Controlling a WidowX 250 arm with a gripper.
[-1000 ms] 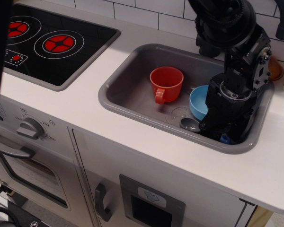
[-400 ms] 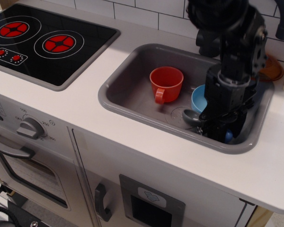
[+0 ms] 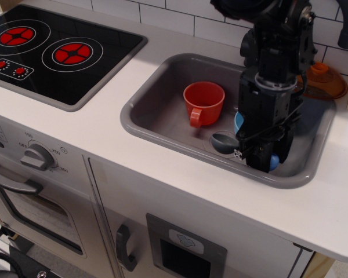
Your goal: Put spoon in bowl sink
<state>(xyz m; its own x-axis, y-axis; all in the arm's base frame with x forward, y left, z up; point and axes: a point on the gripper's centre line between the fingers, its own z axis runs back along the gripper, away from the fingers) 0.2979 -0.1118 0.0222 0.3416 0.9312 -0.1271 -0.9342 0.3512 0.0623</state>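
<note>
The pincer (image 3: 256, 157) is gripping the spoon (image 3: 226, 141) by its handle inside the sink (image 3: 162, 110), scoop sticking out leftward, long axis roughly level. The bowl (image 3: 238, 121) is sitting just behind, mostly hidden by the arm.

The gripper (image 3: 256, 157) covers nearly all of the bowl (image 3: 238, 121), leaving only a thin blue sliver at its left side. Of the spoon (image 3: 225, 141), the grey scoop shows left of the gripper and a bit of blue handle at its right; the middle is hidden, as are the jaws. The arm blocks the sink's (image 3: 162, 124) back right part and is cut off by the top edge. The orange lid (image 3: 325, 83) behind the sink is partly hidden.
</note>
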